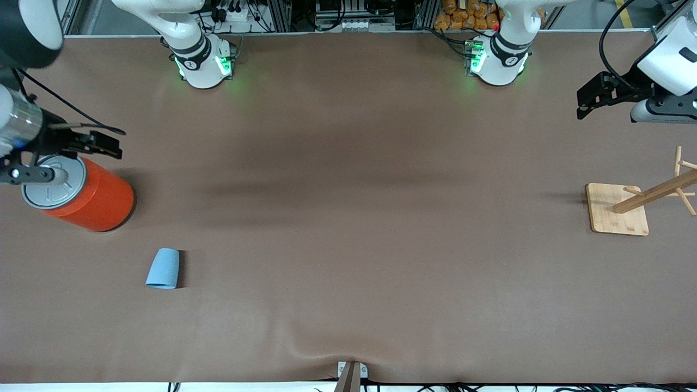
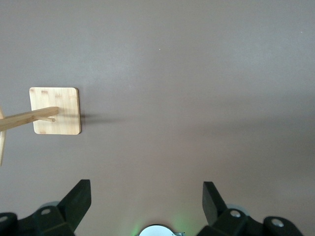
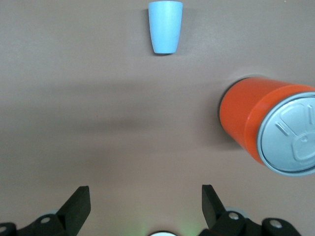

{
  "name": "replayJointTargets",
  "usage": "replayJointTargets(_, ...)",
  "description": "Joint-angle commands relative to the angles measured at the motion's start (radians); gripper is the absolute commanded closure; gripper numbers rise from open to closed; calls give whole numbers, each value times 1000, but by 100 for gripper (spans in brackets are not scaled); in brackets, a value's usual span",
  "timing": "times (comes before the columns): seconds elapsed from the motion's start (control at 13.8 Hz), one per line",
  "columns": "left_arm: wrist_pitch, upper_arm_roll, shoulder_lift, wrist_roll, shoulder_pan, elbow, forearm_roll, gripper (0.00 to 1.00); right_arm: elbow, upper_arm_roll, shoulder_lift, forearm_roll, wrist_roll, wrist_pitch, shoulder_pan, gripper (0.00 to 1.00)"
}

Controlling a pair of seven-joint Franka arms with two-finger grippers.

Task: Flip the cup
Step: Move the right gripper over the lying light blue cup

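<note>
The small light-blue cup [image 1: 162, 268] appears to lie on its side on the brown table, its wide end toward the front camera and its inside hidden. It also shows in the right wrist view [image 3: 165, 27]. My right gripper [image 3: 145, 196] is open and empty. In the front view it [image 1: 95, 142] hangs up over the orange can, well apart from the cup. My left gripper [image 2: 146, 194] is open and empty. In the front view it [image 1: 591, 100] waits above the table at the left arm's end.
A big orange can [image 1: 90, 197] with a grey lid stands at the right arm's end, farther from the front camera than the cup; it also shows in the right wrist view [image 3: 251, 118]. A wooden rack on a square base [image 1: 615, 215] stands at the left arm's end and shows in the left wrist view [image 2: 56, 110].
</note>
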Motion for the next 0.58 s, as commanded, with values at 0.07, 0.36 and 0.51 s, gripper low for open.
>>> replayJointTargets(0.07,-2,0,9,-2,12,20,21,0,-101,0,-17,3,4,113,-2,0)
replayJointTargets(0.36,7,2,18,13,16,26,19,0,-220,0,-6,-12,4,294,-5,0)
replayJointTargets(0.51,21,2,26,12,12,25,19,0,-218,0,40,-30,4,345,-8,0)
